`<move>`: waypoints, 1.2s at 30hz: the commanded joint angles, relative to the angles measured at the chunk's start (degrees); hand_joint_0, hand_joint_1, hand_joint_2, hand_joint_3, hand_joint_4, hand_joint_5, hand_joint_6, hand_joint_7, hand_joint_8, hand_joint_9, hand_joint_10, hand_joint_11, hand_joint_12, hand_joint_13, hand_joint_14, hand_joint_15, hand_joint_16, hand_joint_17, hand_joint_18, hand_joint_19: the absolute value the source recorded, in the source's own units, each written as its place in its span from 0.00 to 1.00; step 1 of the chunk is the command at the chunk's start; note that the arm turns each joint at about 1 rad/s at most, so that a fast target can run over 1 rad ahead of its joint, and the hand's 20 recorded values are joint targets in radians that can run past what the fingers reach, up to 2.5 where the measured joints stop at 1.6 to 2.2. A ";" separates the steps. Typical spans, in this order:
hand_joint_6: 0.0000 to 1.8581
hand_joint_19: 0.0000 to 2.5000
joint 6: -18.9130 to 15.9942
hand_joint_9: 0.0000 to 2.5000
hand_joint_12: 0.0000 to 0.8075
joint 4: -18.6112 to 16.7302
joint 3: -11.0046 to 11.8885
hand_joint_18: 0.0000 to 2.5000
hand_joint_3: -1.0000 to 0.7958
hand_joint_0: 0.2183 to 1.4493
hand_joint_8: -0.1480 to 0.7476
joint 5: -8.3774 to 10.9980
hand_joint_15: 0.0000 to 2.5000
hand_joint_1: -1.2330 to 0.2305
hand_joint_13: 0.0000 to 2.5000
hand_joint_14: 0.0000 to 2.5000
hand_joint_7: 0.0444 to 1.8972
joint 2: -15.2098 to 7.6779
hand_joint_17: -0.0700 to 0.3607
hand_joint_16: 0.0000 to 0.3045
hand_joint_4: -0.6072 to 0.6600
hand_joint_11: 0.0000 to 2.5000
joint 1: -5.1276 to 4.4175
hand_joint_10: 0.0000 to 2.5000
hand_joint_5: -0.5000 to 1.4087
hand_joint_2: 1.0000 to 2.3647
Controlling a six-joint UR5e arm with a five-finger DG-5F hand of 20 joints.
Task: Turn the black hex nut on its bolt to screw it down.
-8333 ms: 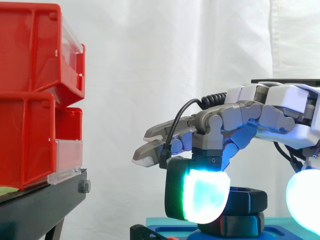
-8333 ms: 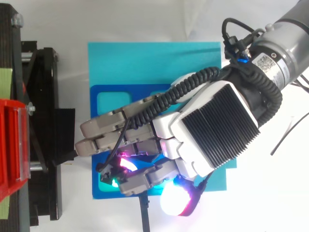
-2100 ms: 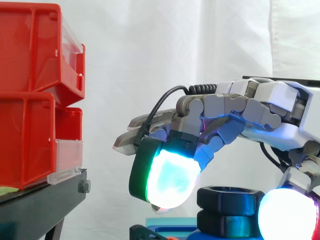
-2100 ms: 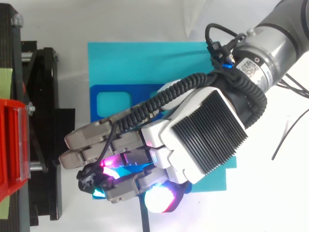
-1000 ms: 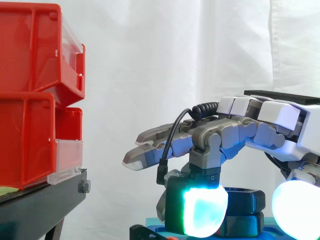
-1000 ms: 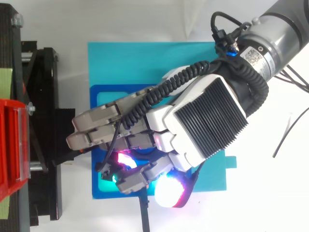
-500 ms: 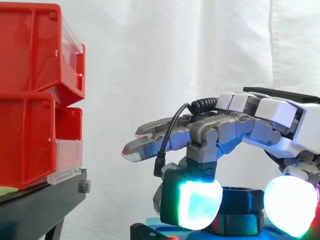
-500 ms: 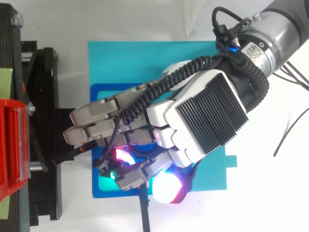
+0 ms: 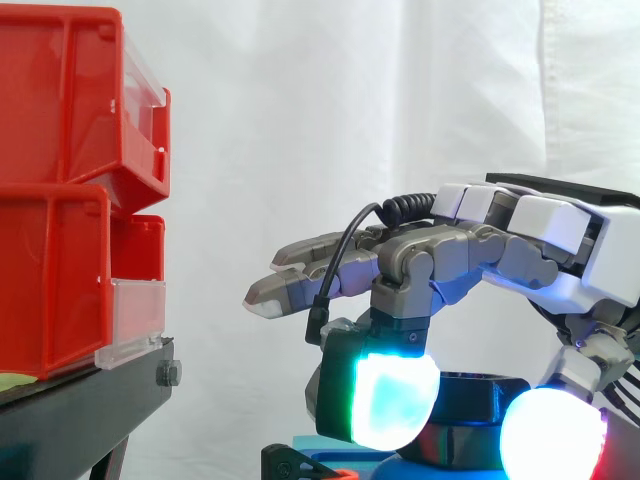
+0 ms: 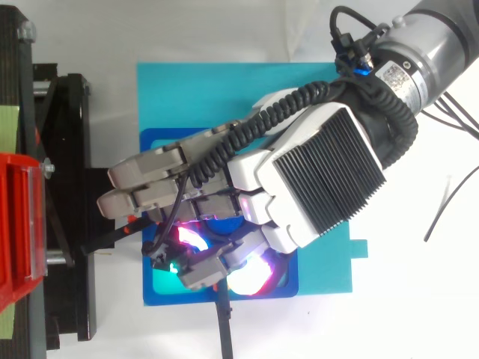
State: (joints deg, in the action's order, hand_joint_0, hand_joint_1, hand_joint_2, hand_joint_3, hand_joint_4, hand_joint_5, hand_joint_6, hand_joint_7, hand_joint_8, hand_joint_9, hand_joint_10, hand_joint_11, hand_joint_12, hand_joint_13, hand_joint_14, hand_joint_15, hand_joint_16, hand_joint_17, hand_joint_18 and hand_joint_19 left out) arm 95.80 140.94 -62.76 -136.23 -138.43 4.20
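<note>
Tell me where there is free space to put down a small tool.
Free: the upper strip of the cyan sheet, between its top edge and the blue base; the white table right of the sheet. Crowded: the blue base, where the fingers of the hand close on the black hex nut.

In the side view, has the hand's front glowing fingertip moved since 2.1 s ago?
Yes. The hand's fingertip is now lower and farther right of the red bins, in front of the black hex nut.
</note>
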 commanded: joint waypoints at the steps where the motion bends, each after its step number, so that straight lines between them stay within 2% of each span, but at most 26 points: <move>1: 0.29 0.06 0.00 0.37 0.42 -0.32 0.00 0.17 0.30 0.28 0.47 0.00 0.01 0.51 0.21 0.00 0.75 0.01 0.42 0.16 0.63 0.11 0.02 0.00 0.25 0.00; 9: 0.29 0.06 0.00 0.37 0.42 -0.49 0.00 0.16 0.34 0.30 0.47 -0.09 0.01 0.52 0.20 0.00 0.74 0.01 0.41 0.16 0.63 0.11 0.10 0.00 0.24 0.01; 26: 0.31 0.06 0.18 0.37 0.41 -0.40 0.00 0.17 0.38 0.32 0.47 -0.09 0.01 0.47 0.21 0.00 0.72 0.01 0.41 0.16 0.66 0.11 0.19 0.00 0.24 0.01; 33: 0.31 0.06 0.26 0.37 0.41 -0.32 0.00 0.17 0.37 0.32 0.47 -0.09 0.01 0.47 0.21 0.00 0.72 0.01 0.41 0.16 0.67 0.11 0.19 0.00 0.24 0.01; 35: 0.31 0.06 0.26 0.37 0.42 -0.23 -0.09 0.17 0.35 0.31 0.47 -0.09 0.01 0.47 0.21 0.00 0.72 0.01 0.41 0.16 0.67 0.11 0.19 0.00 0.24 0.01; 36: 0.30 0.05 0.26 0.37 0.42 -0.23 -0.09 0.18 0.30 0.28 0.48 -0.09 0.01 0.50 0.21 0.00 0.72 0.01 0.42 0.16 0.67 0.11 0.19 0.00 0.24 0.00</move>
State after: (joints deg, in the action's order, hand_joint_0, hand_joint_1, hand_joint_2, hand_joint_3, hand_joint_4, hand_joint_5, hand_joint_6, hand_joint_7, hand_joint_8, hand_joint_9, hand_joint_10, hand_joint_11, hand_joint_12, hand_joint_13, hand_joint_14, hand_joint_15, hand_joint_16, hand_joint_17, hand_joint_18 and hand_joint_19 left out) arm 96.04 140.66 -62.81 -136.32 -138.44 4.40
